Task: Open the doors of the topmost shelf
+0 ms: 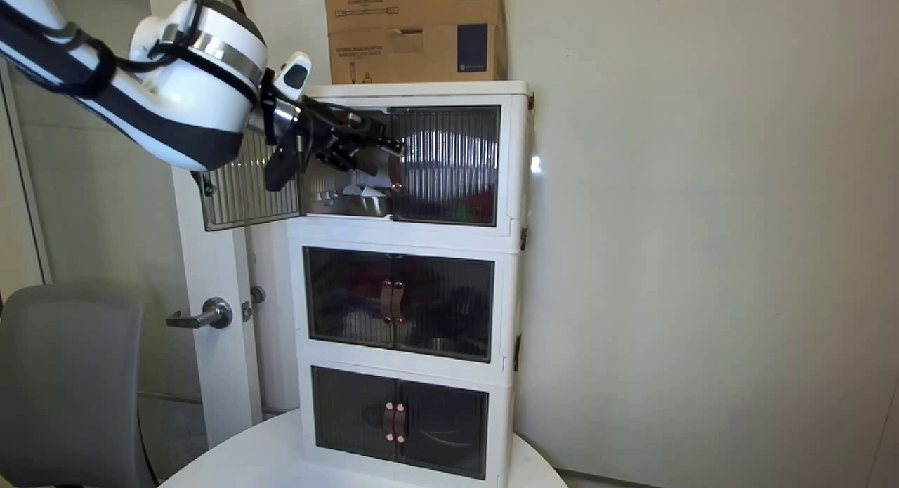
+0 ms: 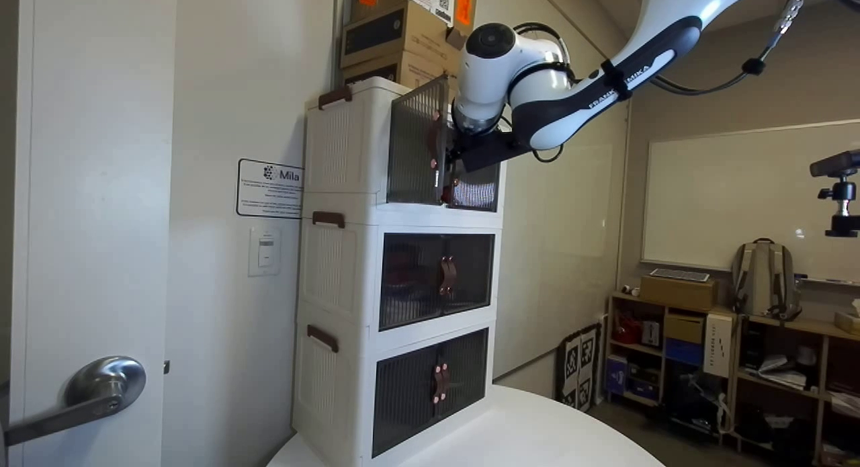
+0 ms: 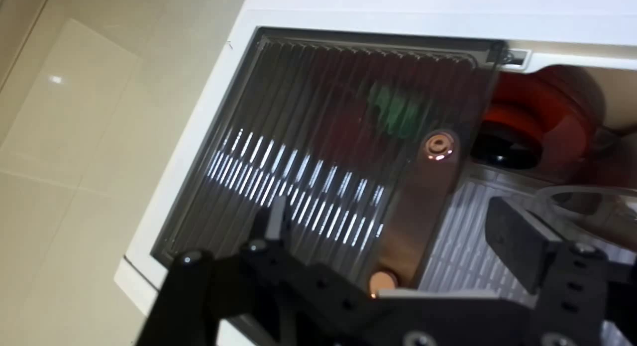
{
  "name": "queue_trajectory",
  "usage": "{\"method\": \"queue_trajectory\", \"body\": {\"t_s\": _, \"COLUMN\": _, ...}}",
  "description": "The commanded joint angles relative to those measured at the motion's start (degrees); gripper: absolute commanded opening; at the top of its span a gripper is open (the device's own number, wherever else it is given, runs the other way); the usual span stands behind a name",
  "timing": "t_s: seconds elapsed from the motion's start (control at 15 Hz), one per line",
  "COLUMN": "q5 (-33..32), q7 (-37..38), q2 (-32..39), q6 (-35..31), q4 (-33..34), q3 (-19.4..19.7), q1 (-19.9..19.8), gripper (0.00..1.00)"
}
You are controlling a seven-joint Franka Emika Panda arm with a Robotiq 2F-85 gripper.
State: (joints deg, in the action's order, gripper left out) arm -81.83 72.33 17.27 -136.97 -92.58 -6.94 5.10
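The topmost shelf [image 1: 414, 229] is the white top compartment of a three-tier cabinet; it also shows in an exterior view [image 2: 341, 144]. One of its doors [image 1: 249, 193] stands swung open, also seen in an exterior view [image 2: 415, 151]. The other ribbed door [image 1: 449, 165] looks shut; it fills much of the wrist view [image 3: 318, 127]. Its brown strap handle [image 3: 413, 221] lies between my fingers. My gripper [image 3: 390, 211] is open. One finger is over the ribbed panel, the other over the opening beyond the door's free edge. I cannot tell whether either touches.
Inside the shelf are a red object [image 3: 557, 122], a glass rim [image 3: 587, 189] and a metal bowl [image 1: 369, 205]. Cardboard boxes [image 1: 414, 53] stand on top. Two darker-fronted compartments [image 1: 400, 376] sit below, on a round white table [image 2: 537, 433]. A white room door [image 2: 94, 185] stands beside the cabinet.
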Motion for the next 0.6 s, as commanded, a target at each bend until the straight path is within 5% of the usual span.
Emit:
{"method": "queue_trajectory", "body": {"t_s": 0.0, "q5": -0.66, "q7": 1.83, "q2": 2.51, "q6": 2.42, "q4": 4.5, "q3": 2.19, "q1": 1.25, "gripper": 0.95}}
{"method": "queue_trajectory", "body": {"t_s": 0.13, "q5": -0.31, "q7": 1.85, "q2": 2.86, "q6": 2.83, "q4": 5.24, "q3": 2.76, "q1": 1.17, "gripper": 0.7}}
{"method": "queue_trajectory", "body": {"t_s": 0.53, "q5": -0.04, "q7": 1.97, "q2": 2.29, "q6": 2.59, "q4": 4.48, "q3": 3.22, "q1": 1.29, "gripper": 0.29}}
